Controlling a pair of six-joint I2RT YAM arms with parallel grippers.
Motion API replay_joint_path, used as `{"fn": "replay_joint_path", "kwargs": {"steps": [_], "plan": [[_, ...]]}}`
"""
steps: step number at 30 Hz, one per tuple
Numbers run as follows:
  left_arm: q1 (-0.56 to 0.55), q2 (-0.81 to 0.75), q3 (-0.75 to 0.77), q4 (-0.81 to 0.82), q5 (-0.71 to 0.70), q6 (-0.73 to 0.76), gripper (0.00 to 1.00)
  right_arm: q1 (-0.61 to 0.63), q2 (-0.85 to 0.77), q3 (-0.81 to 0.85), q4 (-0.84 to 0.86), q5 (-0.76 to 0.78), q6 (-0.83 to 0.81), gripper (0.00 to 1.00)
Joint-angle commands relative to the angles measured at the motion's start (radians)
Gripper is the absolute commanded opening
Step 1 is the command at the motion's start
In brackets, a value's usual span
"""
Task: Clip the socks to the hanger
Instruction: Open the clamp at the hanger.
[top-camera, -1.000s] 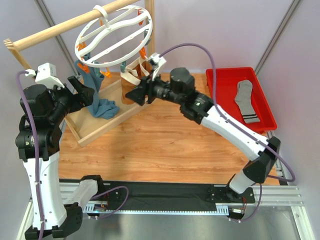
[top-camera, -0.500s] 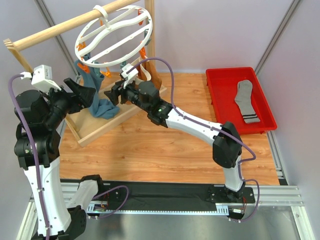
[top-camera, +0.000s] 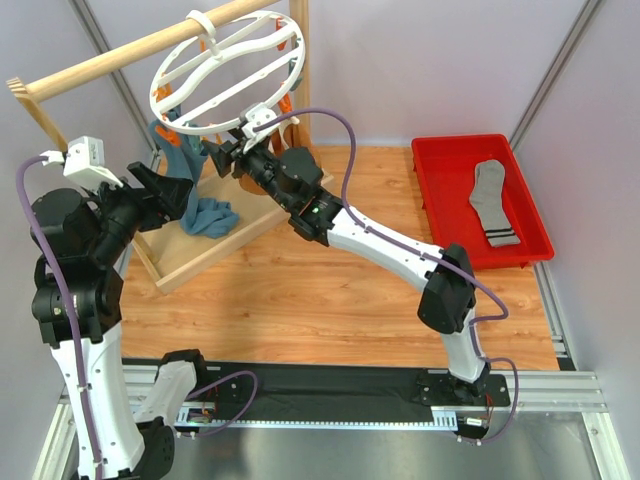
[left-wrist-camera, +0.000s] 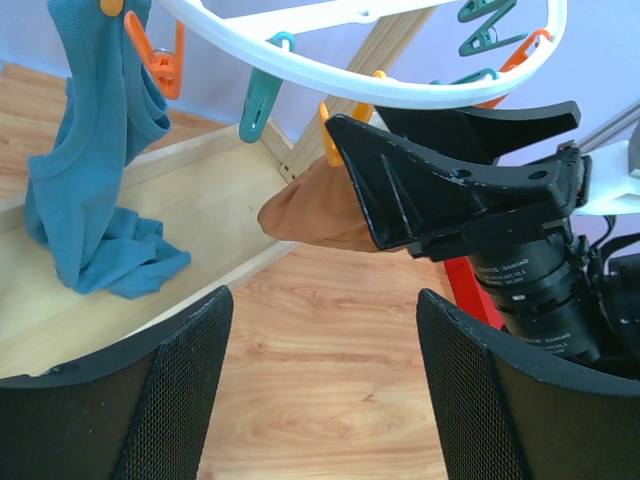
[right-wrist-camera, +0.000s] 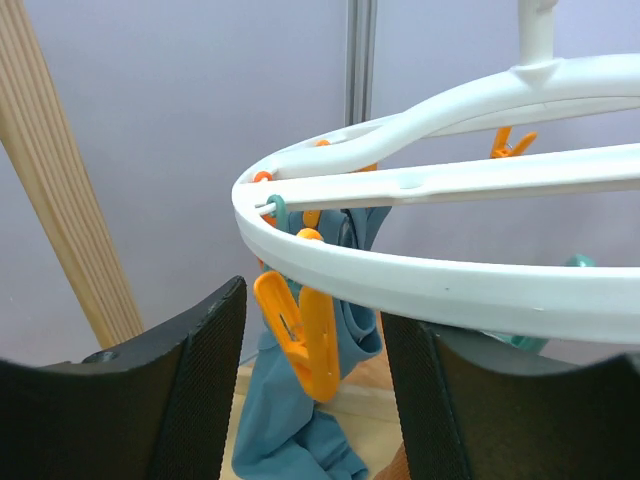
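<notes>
So, right gripper (right-wrist-camera: 310, 352) is lined up, fingers spread, on an orange clip (right-wrist-camera: 300, 335) under the hanger (right-wrist-camera: 450, 290), prob to squeeze it open. Left gripper (left-wrist-camera: 325, 385) is spread too, empty. One sock (top-camera: 491, 204) is seen in the red tray (top-camera: 462, 141).

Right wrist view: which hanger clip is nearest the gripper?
The orange clip on the near rim of the hanger, framed by the open right gripper. The other orange clip hangs further back under a cross bar; a teal clip barely shows at right.

The orange-brown wooden tabletop (top-camera: 300, 290) carries a shallow pale wooden frame base (top-camera: 188, 256) beneath my raised right pincer (top-camera: 218, 158) and a rectangular red plastic tray (top-camera: 425, 190) well off to its right.
</notes>
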Motion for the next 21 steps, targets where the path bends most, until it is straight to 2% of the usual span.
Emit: {"fn": "replay_joint_path", "kwargs": {"steps": [1,4,9,14,17,21], "plan": [[0.006,0.003,0.004,0.034,0.029,-0.022,0.8,0.004,0.049,0.062,0.022,-0.022,-0.025,0.57],[0.009,0.003,0.013,0.035,0.038,-0.027,0.8,0.003,0.058,0.08,-0.001,-0.058,-0.008,0.57],[0.007,0.017,0.027,0.038,0.081,-0.038,0.8,-0.021,0.049,0.073,0.007,-0.104,0.058,0.49],[0.007,0.029,0.034,0.043,0.12,-0.047,0.79,-0.059,0.034,0.073,0.002,-0.271,0.179,0.42],[0.007,0.042,0.056,0.048,0.163,-0.058,0.79,-0.073,0.023,0.088,-0.033,-0.367,0.219,0.27],[0.007,0.074,0.119,0.042,0.245,-0.081,0.78,-0.085,-0.006,0.071,-0.044,-0.437,0.27,0.15]]}}
